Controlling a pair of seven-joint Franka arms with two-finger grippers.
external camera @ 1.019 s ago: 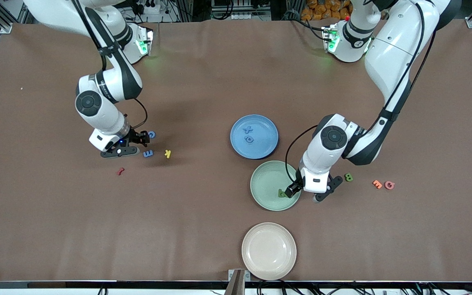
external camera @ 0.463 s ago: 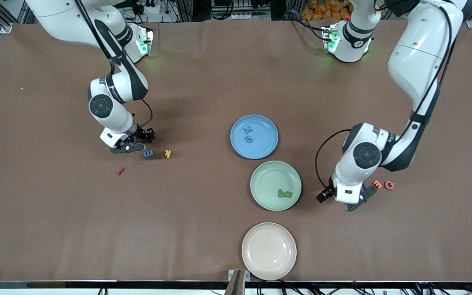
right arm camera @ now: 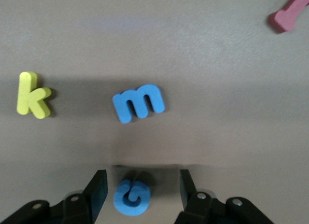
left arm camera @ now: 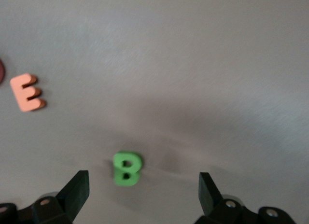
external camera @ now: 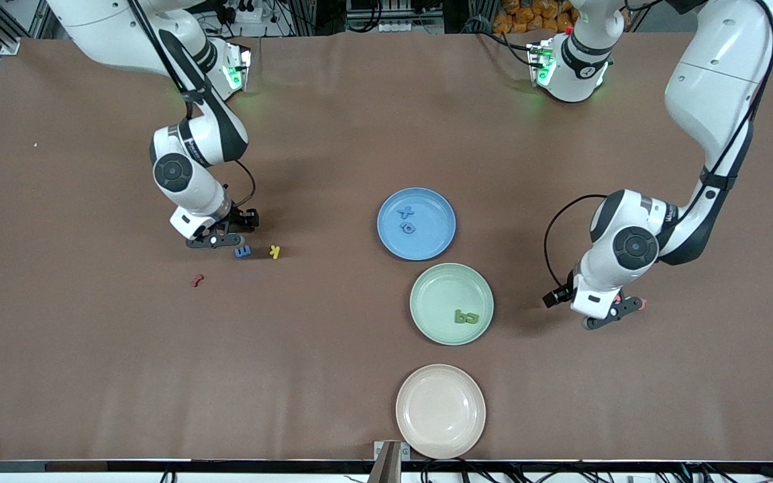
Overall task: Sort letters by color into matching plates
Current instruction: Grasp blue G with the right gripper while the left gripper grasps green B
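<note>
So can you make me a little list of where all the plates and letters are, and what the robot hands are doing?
blue plate: two blue pieces in it
green plate: two green letters in it
beige plate: nearest the front camera
left gripper: open, over a green B; an orange E lies near
right gripper: open, around a blue curly letter
near right gripper: blue m, yellow k, red piece

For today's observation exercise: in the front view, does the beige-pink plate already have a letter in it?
No. The beige-pink plate lies bare, while two green letters sit in the green plate.
</note>
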